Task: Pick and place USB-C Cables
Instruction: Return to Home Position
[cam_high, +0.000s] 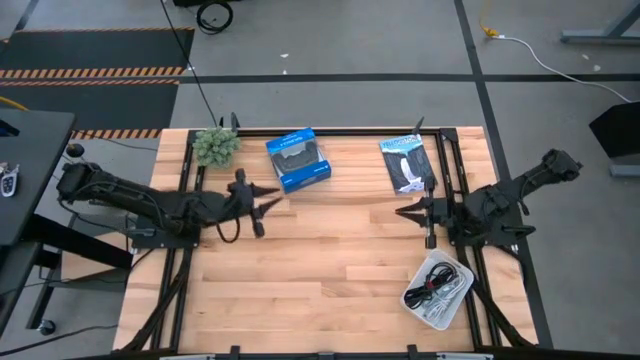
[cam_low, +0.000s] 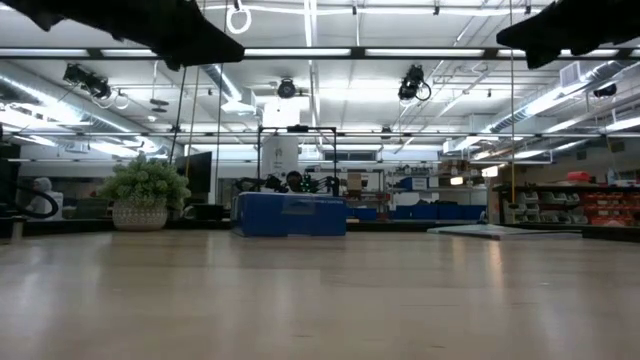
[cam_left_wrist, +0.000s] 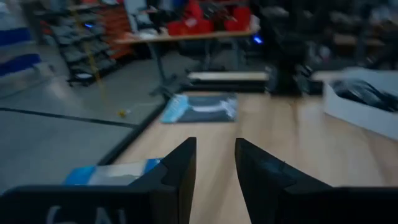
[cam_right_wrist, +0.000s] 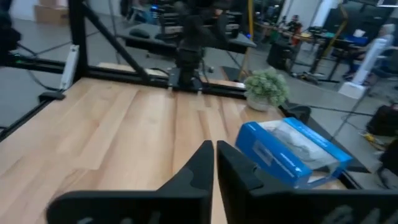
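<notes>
High view: table (cam_high: 330, 275) of pale wood. The left gripper (cam_high: 268, 205) hangs over the left half and the right gripper (cam_high: 402, 213) over the right half, both pointing inward and well apart. The USB-C cables (cam_high: 437, 283) lie heaped, dark and white, in the white bin (cam_high: 459, 303) at the near right corner. Along the far edge stand a plant (cam_high: 215, 146), a blue box (cam_high: 298, 160) and a dark packet (cam_high: 407, 163).

Low view: plant, box and packet show along the far edge. The bin does not show, and of the arms only dark undersides.

Left wrist view: the fingers (cam_left_wrist: 180, 168) stand apart with nothing between them. Packet and bin lie ahead.

Right wrist view: the fingers (cam_right_wrist: 199, 165) are pressed together, holding nothing. Box and plant are beyond.

Print on box and packet cannot be read.
</notes>
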